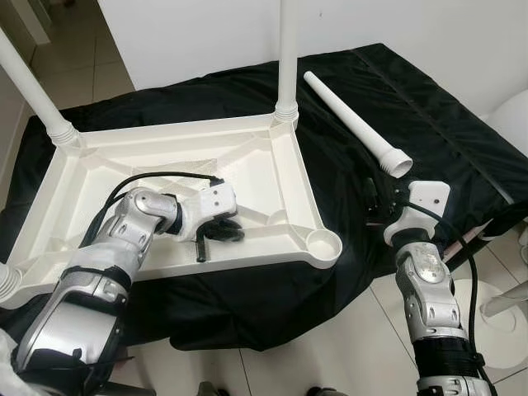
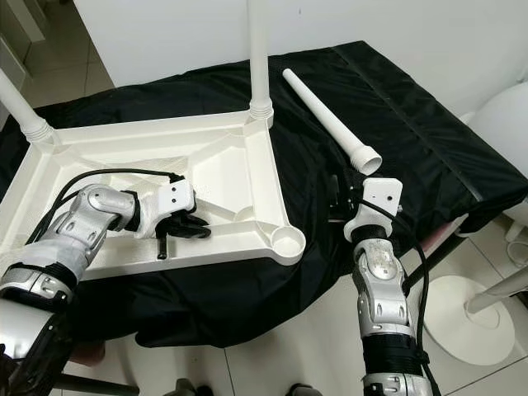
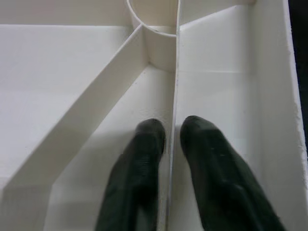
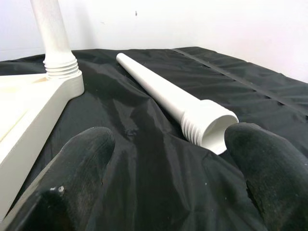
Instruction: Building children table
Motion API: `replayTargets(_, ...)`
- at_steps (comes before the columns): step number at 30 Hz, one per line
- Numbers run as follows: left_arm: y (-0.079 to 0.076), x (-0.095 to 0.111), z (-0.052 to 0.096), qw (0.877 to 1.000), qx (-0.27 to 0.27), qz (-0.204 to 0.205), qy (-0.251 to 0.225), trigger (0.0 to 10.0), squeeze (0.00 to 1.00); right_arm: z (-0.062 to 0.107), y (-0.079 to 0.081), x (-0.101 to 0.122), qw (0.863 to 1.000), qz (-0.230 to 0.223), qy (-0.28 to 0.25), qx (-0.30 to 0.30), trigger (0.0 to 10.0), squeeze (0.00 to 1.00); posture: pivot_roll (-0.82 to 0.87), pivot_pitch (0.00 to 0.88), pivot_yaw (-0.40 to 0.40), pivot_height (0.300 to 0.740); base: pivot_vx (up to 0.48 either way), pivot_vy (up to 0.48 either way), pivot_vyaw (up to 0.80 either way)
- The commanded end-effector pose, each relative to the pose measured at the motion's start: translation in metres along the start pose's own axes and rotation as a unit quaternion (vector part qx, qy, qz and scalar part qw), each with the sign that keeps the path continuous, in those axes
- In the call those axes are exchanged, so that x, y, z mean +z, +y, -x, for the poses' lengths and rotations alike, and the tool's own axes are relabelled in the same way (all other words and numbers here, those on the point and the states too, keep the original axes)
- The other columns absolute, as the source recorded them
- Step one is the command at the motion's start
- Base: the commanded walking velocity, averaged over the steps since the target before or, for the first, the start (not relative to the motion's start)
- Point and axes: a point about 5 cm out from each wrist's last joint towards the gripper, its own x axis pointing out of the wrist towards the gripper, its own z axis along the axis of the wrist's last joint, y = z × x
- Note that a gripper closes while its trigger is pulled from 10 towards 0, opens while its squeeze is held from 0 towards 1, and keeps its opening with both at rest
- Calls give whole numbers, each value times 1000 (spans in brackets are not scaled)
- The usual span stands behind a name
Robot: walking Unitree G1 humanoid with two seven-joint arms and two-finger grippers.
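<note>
A white plastic table lies upside down on a black cloth. Two white legs stand screwed into its far corners. The near right corner socket is empty. A loose white leg lies on the cloth to the right, threaded end toward me. My left gripper rests inside the underside, its fingers closed on either side of a thin rib. My right gripper hovers open just short of the loose leg's threaded end, fingers wide apart.
The black cloth covers a raised surface that ends near my right arm. Below is tiled floor. A white round stand base sits on the floor at the right. A white wall runs behind.
</note>
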Motion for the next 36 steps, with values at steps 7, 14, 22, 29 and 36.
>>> replayTargets(7,15,-1,16,984,174,25,2,10000,0,0,3,-4,1000,-9,7,3,10000,0,-45,119,92,740,0,0,0)
replayTargets(14,8,-7,17,980,189,67,12,10000,0,2,1,-3,1000,-8,4,-1,10000,0,-49,120,99,740,0,0,0)
replayTargets(22,-15,-21,10,968,218,123,24,10000,0,3,-2,-4,1000,-8,5,-6,10000,0,-37,122,88,740,0,0,0)
replayTargets(29,-23,-20,10,948,276,156,23,10000,0,1,3,-6,1000,-11,8,3,10000,0,-28,122,77,740,0,0,0)
replayTargets(36,-25,-19,14,931,320,172,28,10000,0,-1,7,-6,1000,-13,10,13,10000,0,-15,116,61,740,0,0,0)
